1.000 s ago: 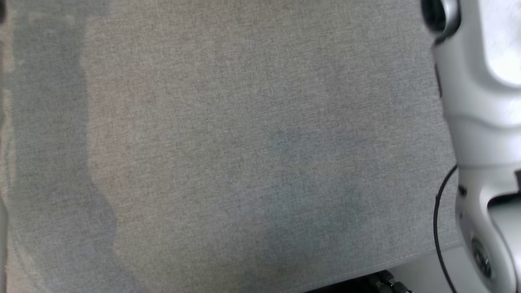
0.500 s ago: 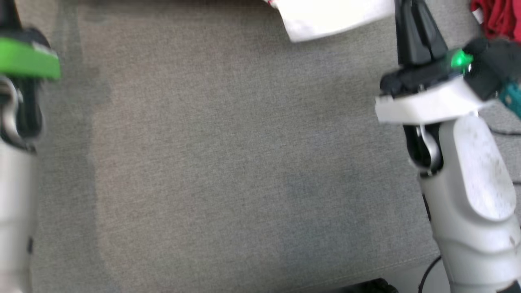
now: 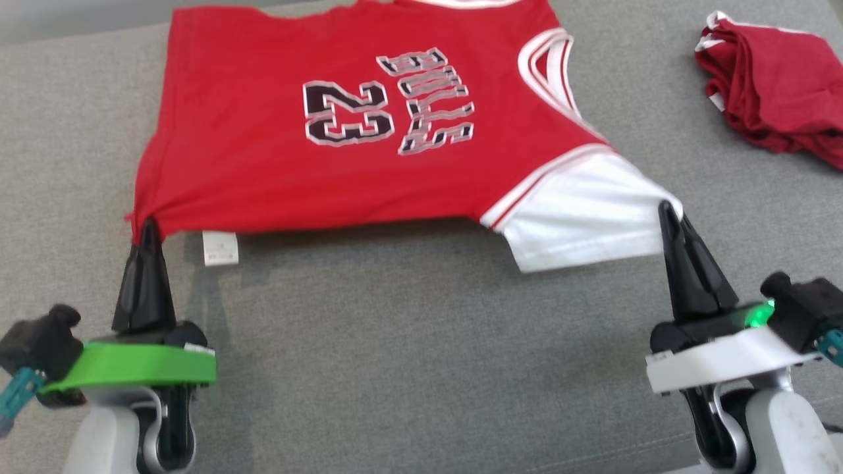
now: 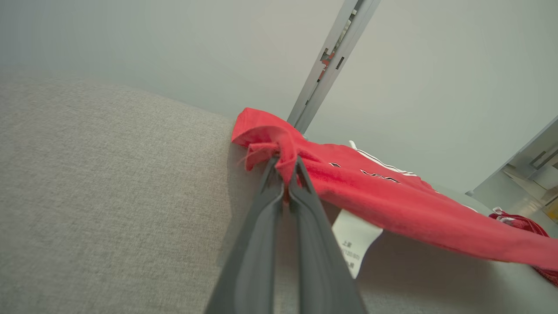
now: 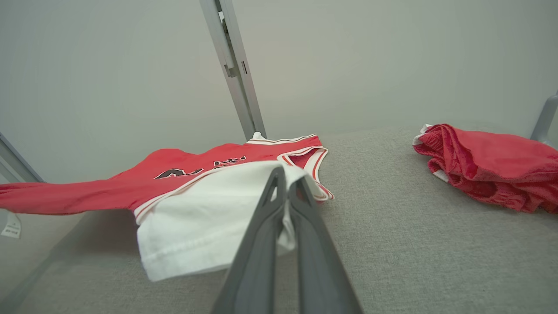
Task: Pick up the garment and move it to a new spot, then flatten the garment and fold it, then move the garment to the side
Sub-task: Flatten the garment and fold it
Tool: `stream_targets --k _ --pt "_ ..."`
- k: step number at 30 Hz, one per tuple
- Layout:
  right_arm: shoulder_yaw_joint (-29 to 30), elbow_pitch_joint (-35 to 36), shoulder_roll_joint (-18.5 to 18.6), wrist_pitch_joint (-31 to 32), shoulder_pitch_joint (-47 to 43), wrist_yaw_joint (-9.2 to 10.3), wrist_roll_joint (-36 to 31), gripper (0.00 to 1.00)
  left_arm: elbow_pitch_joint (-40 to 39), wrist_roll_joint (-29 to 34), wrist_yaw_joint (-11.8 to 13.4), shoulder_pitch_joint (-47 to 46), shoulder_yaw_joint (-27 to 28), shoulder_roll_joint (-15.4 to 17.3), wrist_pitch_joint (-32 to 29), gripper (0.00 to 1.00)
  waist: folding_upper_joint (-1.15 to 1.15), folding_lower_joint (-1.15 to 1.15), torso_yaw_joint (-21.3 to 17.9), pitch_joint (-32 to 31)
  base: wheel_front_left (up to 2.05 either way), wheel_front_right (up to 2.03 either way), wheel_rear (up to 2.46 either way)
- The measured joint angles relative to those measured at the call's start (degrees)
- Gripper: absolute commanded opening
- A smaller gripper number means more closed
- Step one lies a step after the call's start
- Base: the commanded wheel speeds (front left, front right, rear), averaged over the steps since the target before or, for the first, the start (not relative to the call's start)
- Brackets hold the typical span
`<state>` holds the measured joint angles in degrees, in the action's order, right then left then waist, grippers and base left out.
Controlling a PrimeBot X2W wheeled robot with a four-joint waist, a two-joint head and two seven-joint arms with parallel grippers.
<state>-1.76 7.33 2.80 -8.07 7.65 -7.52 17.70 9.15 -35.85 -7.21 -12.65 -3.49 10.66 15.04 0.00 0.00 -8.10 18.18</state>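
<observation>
1. The left gripper (image 3: 147, 227) has its two dark fingers pressed fully together. Their tips pinch a bunched red hem corner of the garment (image 3: 296, 178).
2. The right gripper (image 3: 666, 209) is closed just as tightly, its tips clamped on the edge of the garment's white sleeve (image 3: 579, 217).
3. The garment is a red basketball jersey with "23" and lettering in black and white, stretched wide between the two grips. Its near edge hangs raised above the grey fabric surface (image 3: 421, 368) and casts a shadow on it. Its far side reaches toward the back edge of that surface and appears to rest there.
4. A small white label (image 3: 220, 248) dangles from the near edge, just beside the left grip and above the grey surface.
5. A second red garment (image 3: 770, 99), crumpled and trimmed in white, lies on the far right part of the grey surface, well apart from the jersey.
6. A grey metal post (image 5: 231, 65) rises behind the back edge of the grey surface, against a pale wall.
</observation>
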Motion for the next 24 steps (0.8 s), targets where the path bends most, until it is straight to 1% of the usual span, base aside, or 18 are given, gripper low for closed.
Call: stream_targets --k 6,10,12,15,17,24 --pt "1.74 6.48 0.00 3.71 -11.06 0.00 1.16 0.00 -4.22 -1.15 0.82 11.29 0.97 -1.51 -0.03 0.00 0.00 0.00 0.48 -6.12 0.00 0.00 0.00" --pt "3.03 9.59 0.00 5.02 -16.40 0.00 2.53 0.00 -6.82 -2.04 1.77 16.50 0.43 -2.32 -1.38 0.00 0.00 0.00 0.70 -9.32 0.00 0.00 0.00" --pt "3.41 9.90 0.01 5.38 -17.78 0.00 2.42 0.00 -7.48 -2.19 2.24 18.68 -0.19 -2.59 -2.05 0.00 0.00 0.00 0.79 -10.48 0.00 0.00 0.00" --pt "3.05 8.83 0.01 5.63 -18.29 0.00 2.16 0.00 -7.28 -2.40 2.70 19.92 -1.03 -3.10 -2.94 0.00 0.00 0.00 0.99 -11.63 0.00 0.00 0.00" --pt "2.63 7.38 0.01 5.94 -18.25 0.00 1.86 0.00 -6.35 -3.77 2.70 19.97 -1.26 -3.93 -3.47 0.00 0.00 0.00 1.30 -11.88 0.00 0.00 0.00" --pt "1.48 0.18 0.01 5.73 -14.91 0.00 1.79 0.00 -0.87 -5.50 2.25 18.50 -2.47 -4.48 -5.01 0.00 0.00 0.00 2.38 -11.55 0.00 0.00 0.00"
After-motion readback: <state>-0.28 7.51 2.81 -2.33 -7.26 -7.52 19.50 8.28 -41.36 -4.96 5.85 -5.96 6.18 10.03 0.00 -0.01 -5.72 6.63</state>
